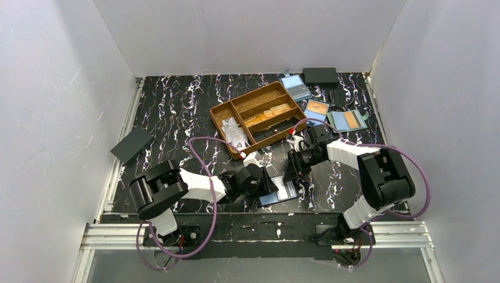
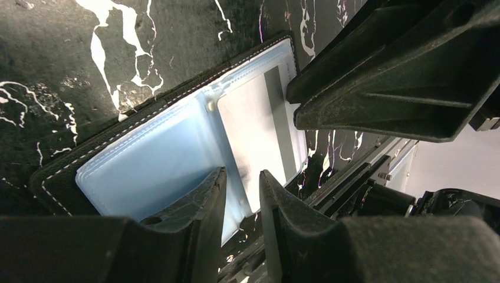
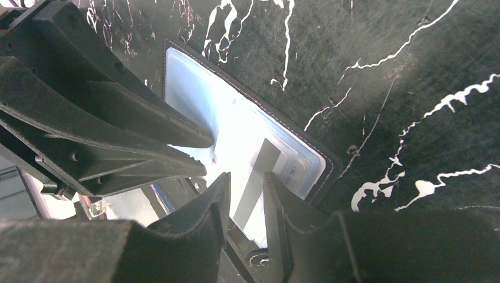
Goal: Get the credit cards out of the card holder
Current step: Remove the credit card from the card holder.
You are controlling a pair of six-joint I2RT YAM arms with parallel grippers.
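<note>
The black card holder (image 1: 283,193) lies open on the marbled table near the front edge, its light blue lining (image 2: 147,171) facing up. A whitish credit card (image 2: 250,127) with a grey stripe sticks partly out of the holder's pocket (image 3: 306,168). My left gripper (image 2: 243,175) is low over the lining beside that card, jaws a narrow gap apart with nothing between them. My right gripper (image 3: 246,177) comes in from the opposite side over the card's free end (image 3: 259,162), also slightly open. The two grippers (image 1: 272,184) (image 1: 290,174) nearly meet above the holder.
A brown compartment tray (image 1: 221,112) with orange-tan cards stands behind the grippers. Blue holders (image 1: 296,87) (image 1: 316,108), a grey-green holder (image 1: 348,119) and a black box (image 1: 320,75) lie at the back right. A black flat piece (image 1: 132,145) lies at the left edge.
</note>
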